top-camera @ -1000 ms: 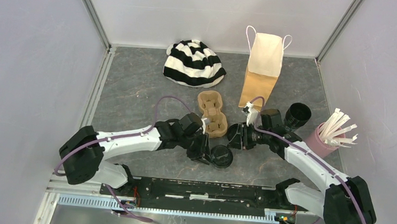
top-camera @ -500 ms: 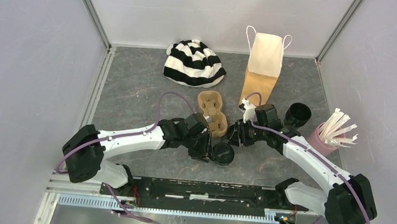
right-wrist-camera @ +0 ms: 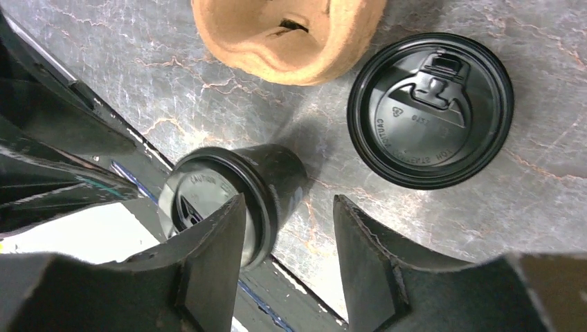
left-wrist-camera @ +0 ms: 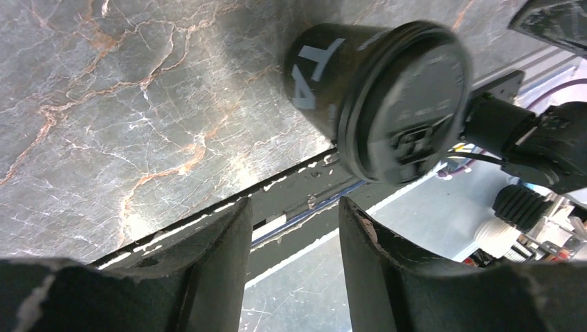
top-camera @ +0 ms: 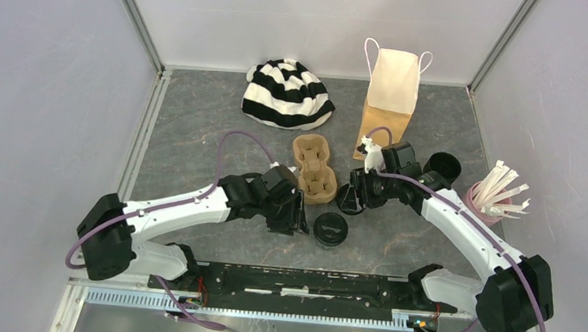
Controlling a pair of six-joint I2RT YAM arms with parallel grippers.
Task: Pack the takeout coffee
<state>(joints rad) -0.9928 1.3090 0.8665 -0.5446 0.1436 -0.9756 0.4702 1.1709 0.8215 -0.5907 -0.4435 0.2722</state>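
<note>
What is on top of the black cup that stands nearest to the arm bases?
A black lid sits on the cup and closes it. Because the lid covers the opening, the inside of the cup cannot be seen.

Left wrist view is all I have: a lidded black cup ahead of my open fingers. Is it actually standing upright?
Observer: Yes. From above, the lidded cup stands upright on the table, apart from the left gripper.
Operator: Where is the other cup?
Observer: The second cup stands lidless, to the right of the paper bag.
Operator: And its lid?
Observer: A loose lid lies flat on the table beside the carrier, close by the open right gripper.
</note>
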